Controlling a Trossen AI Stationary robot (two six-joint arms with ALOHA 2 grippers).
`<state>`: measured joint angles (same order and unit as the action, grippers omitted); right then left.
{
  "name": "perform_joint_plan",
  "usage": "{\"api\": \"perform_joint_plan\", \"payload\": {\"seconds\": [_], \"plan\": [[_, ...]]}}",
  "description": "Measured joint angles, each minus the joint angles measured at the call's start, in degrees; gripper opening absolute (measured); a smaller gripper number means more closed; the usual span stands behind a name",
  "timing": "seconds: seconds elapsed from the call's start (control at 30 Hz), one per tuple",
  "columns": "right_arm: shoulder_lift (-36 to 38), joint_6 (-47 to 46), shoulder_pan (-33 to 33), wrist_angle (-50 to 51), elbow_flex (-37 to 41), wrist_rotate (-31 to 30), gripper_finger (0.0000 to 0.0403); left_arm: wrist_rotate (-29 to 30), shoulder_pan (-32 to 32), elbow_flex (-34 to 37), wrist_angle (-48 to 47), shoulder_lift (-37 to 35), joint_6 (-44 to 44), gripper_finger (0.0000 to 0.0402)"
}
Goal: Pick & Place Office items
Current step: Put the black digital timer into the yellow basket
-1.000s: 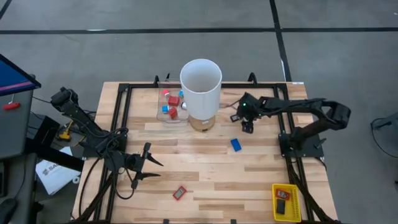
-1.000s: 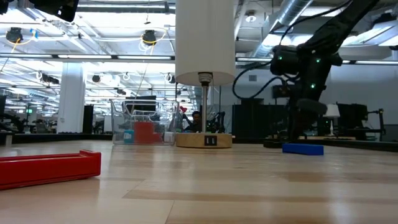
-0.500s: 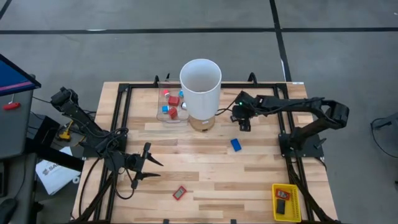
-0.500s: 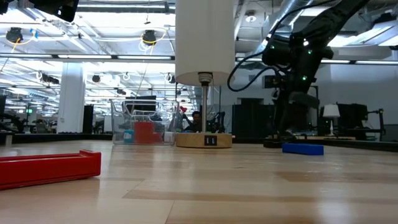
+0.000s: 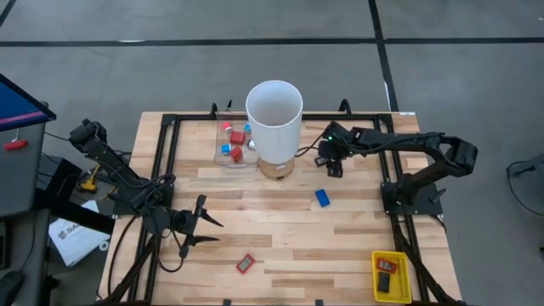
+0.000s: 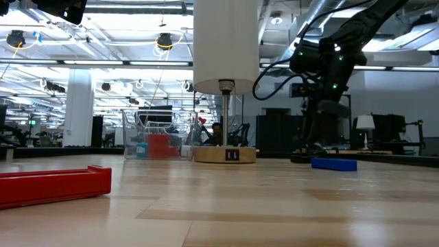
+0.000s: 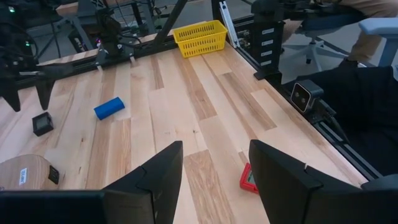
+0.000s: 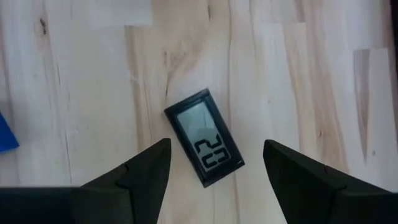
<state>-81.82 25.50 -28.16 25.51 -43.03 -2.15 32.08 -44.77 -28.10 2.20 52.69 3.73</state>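
Note:
A black piece with a grey number display (image 8: 203, 138) lies flat on the wood beside the white cylinder's base (image 5: 277, 167). My right gripper (image 8: 216, 149) hangs open above it, one finger to each side, clear of it; in the high view my right gripper (image 5: 333, 169) covers most of it. A blue piece (image 5: 322, 197) lies toward the near edge from there. A red piece with a dark centre (image 5: 246, 264) lies near the front edge. My left gripper (image 5: 218, 233) waits open at the near left, above the table.
A clear tray (image 5: 234, 146) with several red and blue pieces stands left of the tall white cylinder (image 5: 274, 119). A yellow mesh basket (image 5: 391, 276) sits at the near right corner. Black frame rails (image 5: 170, 153) run along the table's sides.
My right gripper has drifted a little toward the white cylinder and risen slightly, rolling somewhat about its own axis, still open. The pieces on the table have stayed where they were.

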Motion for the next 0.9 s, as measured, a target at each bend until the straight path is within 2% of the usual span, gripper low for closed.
{"api": "perform_joint_plan", "payload": {"seconds": [0.5, 0.77, 0.9], "plan": [[-0.5, -2.96, -1.18, -1.55, 0.02, 3.33, 0.025, 0.0, 0.0, 0.0, -0.02, 0.0, 0.0, 0.0182], [-11.06, -1.37, -1.17, -3.73, -0.9, 4.21, 0.0249, 0.0, 0.0, 0.0, -0.04, 0.0, 0.61, 0.0182], [-12.94, -0.68, -1.7, -2.71, -2.29, 4.99, 0.025, 0.01, 0.0, 0.0, -0.77, 0.0, 1.29, 0.0182]]}}
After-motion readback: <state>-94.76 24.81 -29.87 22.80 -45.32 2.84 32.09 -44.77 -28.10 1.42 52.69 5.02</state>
